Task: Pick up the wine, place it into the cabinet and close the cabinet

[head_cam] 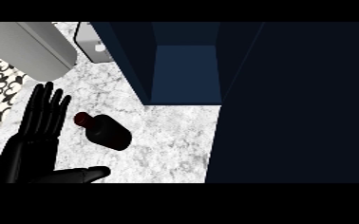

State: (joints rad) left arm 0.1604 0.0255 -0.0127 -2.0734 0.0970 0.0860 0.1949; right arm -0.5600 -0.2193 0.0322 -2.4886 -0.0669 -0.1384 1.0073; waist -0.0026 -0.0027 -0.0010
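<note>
1. While my left hand (36, 133) sits at eight o'clock, I see its fingers straight and spread, thumb out, holding nothing.
2. Wine (107, 130) lies on the counter (168, 137) just beside those fingers, cap toward ten o'clock, apart from them.
3. Cabinet (186, 71) stands open at twelve o'clock; its door (288, 104) fills three o'clock.
4. I can't spot my right hand.

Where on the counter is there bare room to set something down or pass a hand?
Bare marble counter lies between the wine bottle and the cabinet's open door, below the open cabinet. It is crowded at the left: left hand beside the bottle, grey appliance above.
</note>
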